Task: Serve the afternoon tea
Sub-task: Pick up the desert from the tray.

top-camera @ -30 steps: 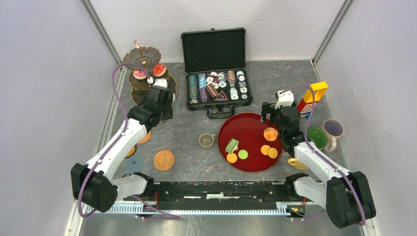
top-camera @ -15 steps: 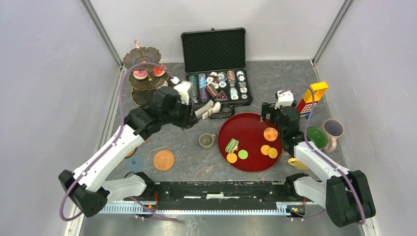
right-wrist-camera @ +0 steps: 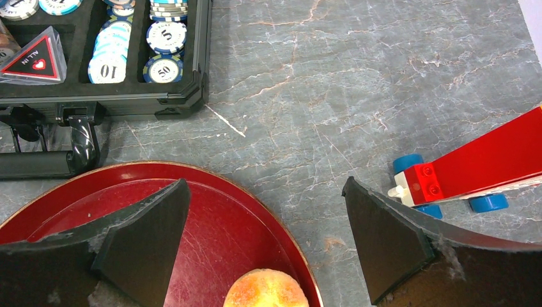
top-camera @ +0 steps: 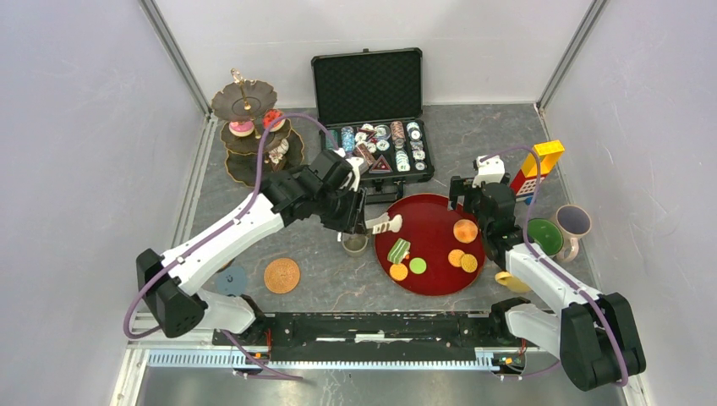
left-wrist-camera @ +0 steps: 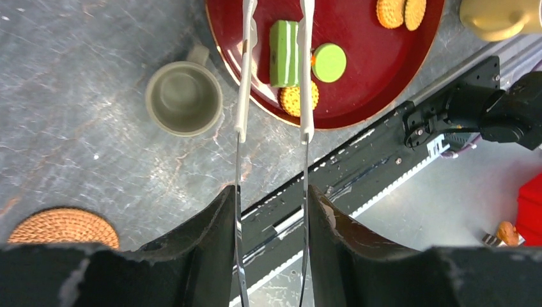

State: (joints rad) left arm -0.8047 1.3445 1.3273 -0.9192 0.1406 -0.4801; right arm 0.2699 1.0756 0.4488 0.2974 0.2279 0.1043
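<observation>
The left gripper point(left-wrist-camera: 271, 211) clamps tongs point(left-wrist-camera: 243, 96), their tips nearing the green cake slice point(left-wrist-camera: 283, 54) on the red tray point(left-wrist-camera: 383, 70), apparently to lift it; the right gripper point(right-wrist-camera: 265, 192) hangs wide open

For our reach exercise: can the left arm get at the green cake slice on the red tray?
Likely yes: the tongs in the left gripper reach over the red tray, tips nearing the green cake slice in its wrist view, nothing between.
</observation>
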